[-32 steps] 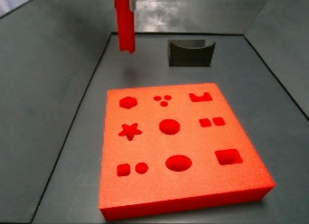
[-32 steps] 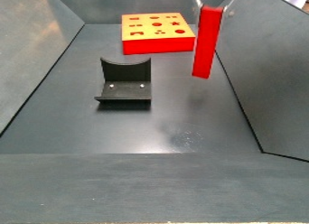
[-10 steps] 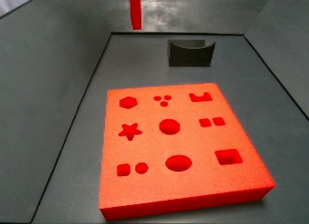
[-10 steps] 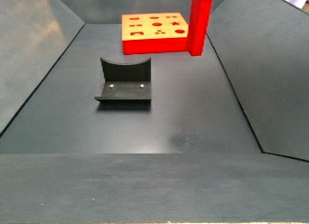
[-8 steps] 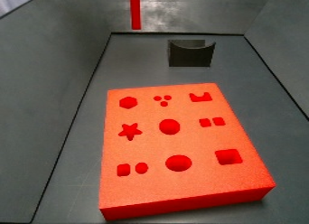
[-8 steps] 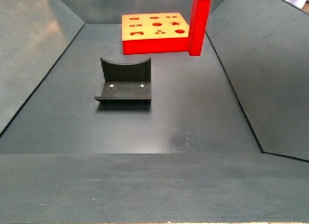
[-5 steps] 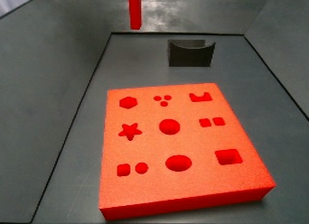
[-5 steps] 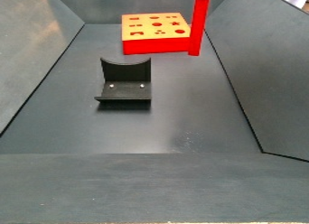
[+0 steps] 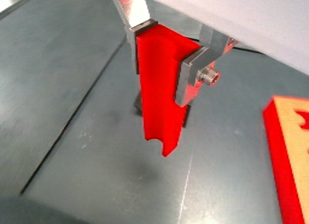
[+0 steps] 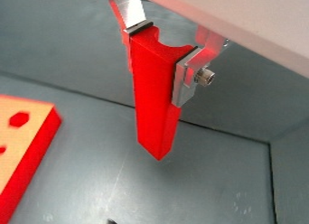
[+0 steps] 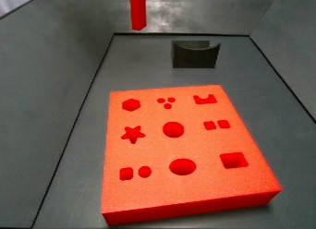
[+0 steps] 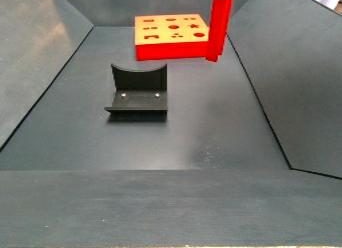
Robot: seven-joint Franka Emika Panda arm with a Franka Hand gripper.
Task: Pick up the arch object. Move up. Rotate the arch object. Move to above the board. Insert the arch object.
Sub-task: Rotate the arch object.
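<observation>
The arch object (image 9: 160, 92) is a tall bright red block hanging upright, clamped at its upper end between the silver fingers (image 9: 192, 76) of my gripper (image 9: 165, 56). Its notched end shows between the fingers in a wrist view (image 10: 154, 92), where the gripper (image 10: 161, 56) is shut on it. In both side views only the block shows (image 11: 136, 11) (image 12: 219, 27), high above the floor; the gripper is cut off by the frame. The orange-red board (image 11: 154, 151) lies flat with its cut-outs up, and also shows in the other views (image 12: 168, 52) (image 9: 290, 151) (image 10: 18, 160).
The dark fixture (image 11: 194, 54) (image 12: 138, 92) stands on the grey floor between the board and the far end of the bin. Sloping grey walls (image 12: 287, 82) enclose the floor on all sides.
Since 3.2 s ago the arch object has risen in the gripper and shifted a little toward the board. Over the last second it has hardly moved.
</observation>
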